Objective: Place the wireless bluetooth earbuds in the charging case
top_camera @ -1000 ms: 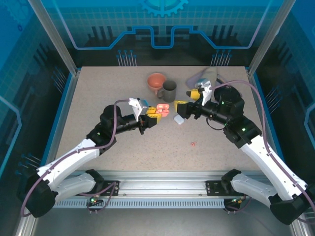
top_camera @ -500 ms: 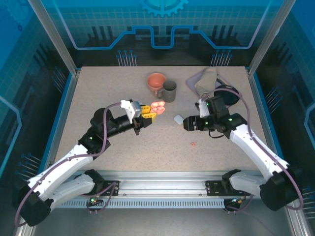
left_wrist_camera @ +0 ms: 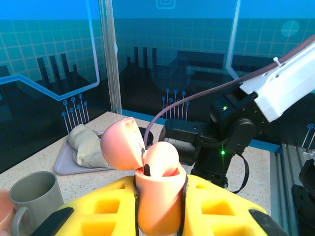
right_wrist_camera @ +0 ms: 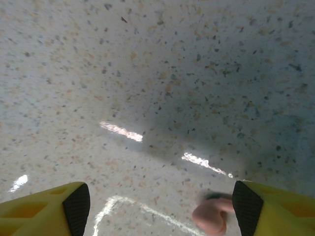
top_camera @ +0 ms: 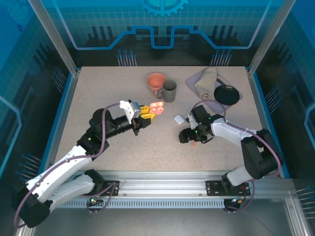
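Left gripper (left_wrist_camera: 160, 212) clenched on the pink charging case (left_wrist_camera: 156, 184), upright, lid swung open leftward; right gripper (right_wrist_camera: 162, 206) spread wide, low over the table (right_wrist_camera: 147, 73); pink earbud (right_wrist_camera: 210, 217) lies flat between its fingers, stem toward the nearer pad.

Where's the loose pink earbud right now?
The pink earbud lies on the table right of centre, beneath the open right gripper, close beside one of its pads.
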